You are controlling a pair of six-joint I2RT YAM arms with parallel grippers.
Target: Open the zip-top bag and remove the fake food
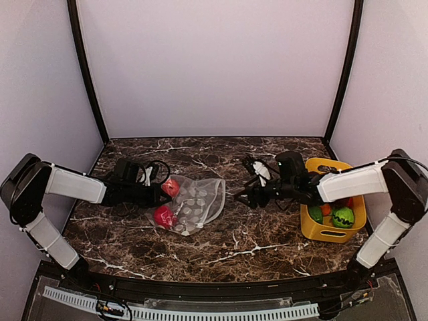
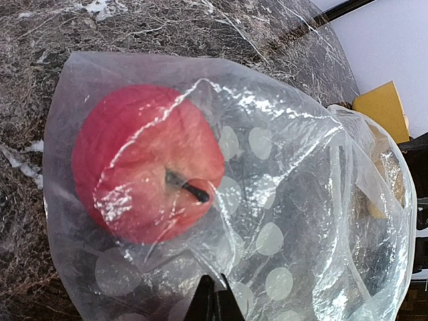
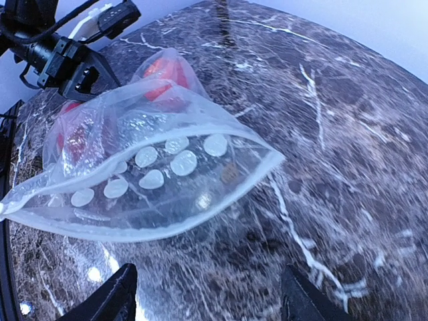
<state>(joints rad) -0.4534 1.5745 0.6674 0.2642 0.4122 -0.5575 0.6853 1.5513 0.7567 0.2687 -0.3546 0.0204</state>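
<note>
l fingers [image 2: 212, 304] on bag [image 2: 301, 200], r [image 3: 107, 301] wide

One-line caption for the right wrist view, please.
Clear polka-dot zip-top plastic bag lying open-mouthed on the dark marble table, round red toy fruits inside, right fingers spread before it.

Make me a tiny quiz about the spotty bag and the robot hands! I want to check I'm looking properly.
1. True or false: the mouth of the zip-top bag is zipped shut.
2. The fingers of the right gripper are: A) spread apart, holding nothing; B) pinching the bag; C) holding a fruit.
3. Fill in: the red fake food is ___ the bag.
Key: 1 false, the mouth gapes open; 2 A; 3 inside.
</note>
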